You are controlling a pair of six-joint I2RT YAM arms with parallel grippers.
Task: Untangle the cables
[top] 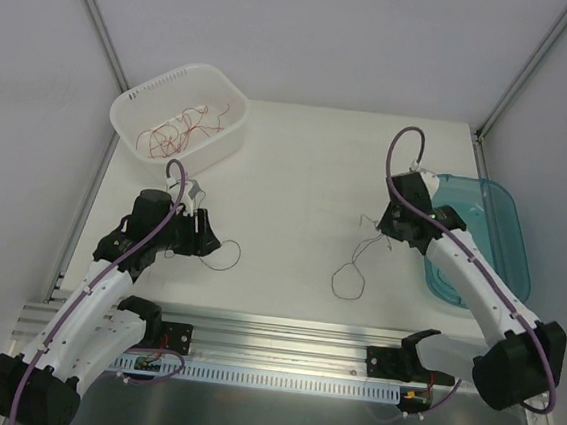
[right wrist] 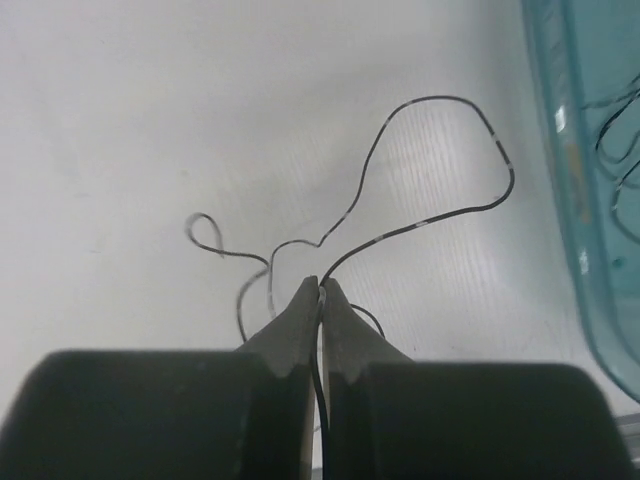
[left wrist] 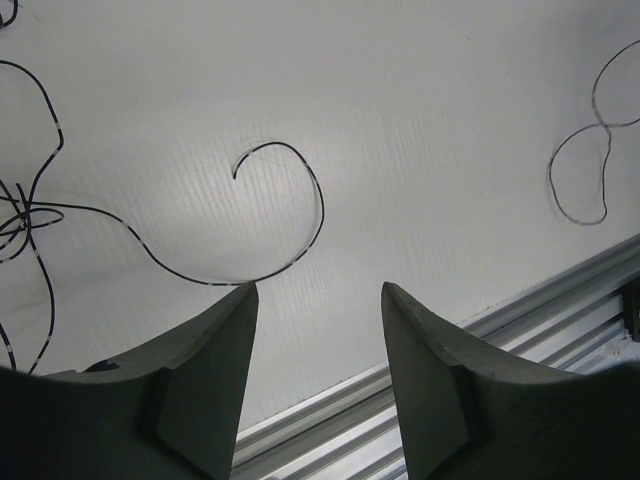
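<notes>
A thin black cable [right wrist: 440, 98] loops over the white table, and my right gripper [right wrist: 320, 285] is shut on it, the strand running down between the pressed fingertips. From above, this cable [top: 335, 280] trails toward the table's front from the right gripper [top: 387, 231]. My left gripper [left wrist: 318, 288] hangs open just above the table with nothing between its fingers. Just beyond its tips lies another curled black cable [left wrist: 322, 205], seen from above [top: 238, 256] to the right of the left gripper [top: 206, 235]. A knot of black strands [left wrist: 25, 215] lies at the far left of the left wrist view.
A white slotted basket [top: 132, 118] at the back left holds several tangled red cables [top: 178, 134]. A teal bin [top: 508, 229] stands at the right edge, close beside the right arm; dark strands lie in it [right wrist: 615, 140]. An aluminium rail [top: 282, 328] runs along the table's front.
</notes>
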